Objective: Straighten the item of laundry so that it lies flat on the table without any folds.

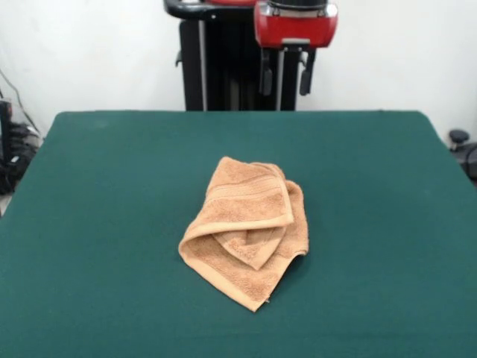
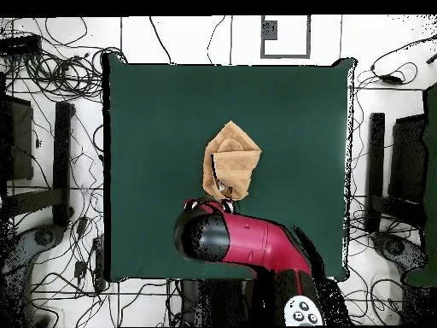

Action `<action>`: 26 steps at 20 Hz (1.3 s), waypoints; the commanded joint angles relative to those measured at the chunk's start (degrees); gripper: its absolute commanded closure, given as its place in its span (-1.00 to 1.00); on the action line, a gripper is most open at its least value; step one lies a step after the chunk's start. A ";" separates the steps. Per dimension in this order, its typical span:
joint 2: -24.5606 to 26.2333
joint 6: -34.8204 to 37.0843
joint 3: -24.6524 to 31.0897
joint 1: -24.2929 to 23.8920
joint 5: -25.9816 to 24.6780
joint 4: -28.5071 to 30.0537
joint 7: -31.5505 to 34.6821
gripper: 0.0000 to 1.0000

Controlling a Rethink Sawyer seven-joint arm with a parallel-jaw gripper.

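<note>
Towel (image 1: 246,230) sits crumpled mid-frame on the green desk (image 1: 97,224), folded over itself with one corner tucked under a flap; nothing touching it. Claw (image 1: 286,72) hangs top centre of the front view, well above the desk, fingers parted, holding nothing.

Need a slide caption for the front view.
Crumpled tan towel on green table; open gripper raised behind it.

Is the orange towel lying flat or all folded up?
Folded up. The towel sits bunched in a heap on the green table, with one corner flap doubled over the top and layered edges showing.
</note>
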 commanded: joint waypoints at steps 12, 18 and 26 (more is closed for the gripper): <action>5.68 6.63 5.55 0.12 -1.95 -8.46 1.86 -1.00; 6.92 6.31 5.62 0.44 -1.85 -10.08 2.15 -1.00; 9.85 6.53 5.38 0.96 -2.10 -13.21 2.16 -1.00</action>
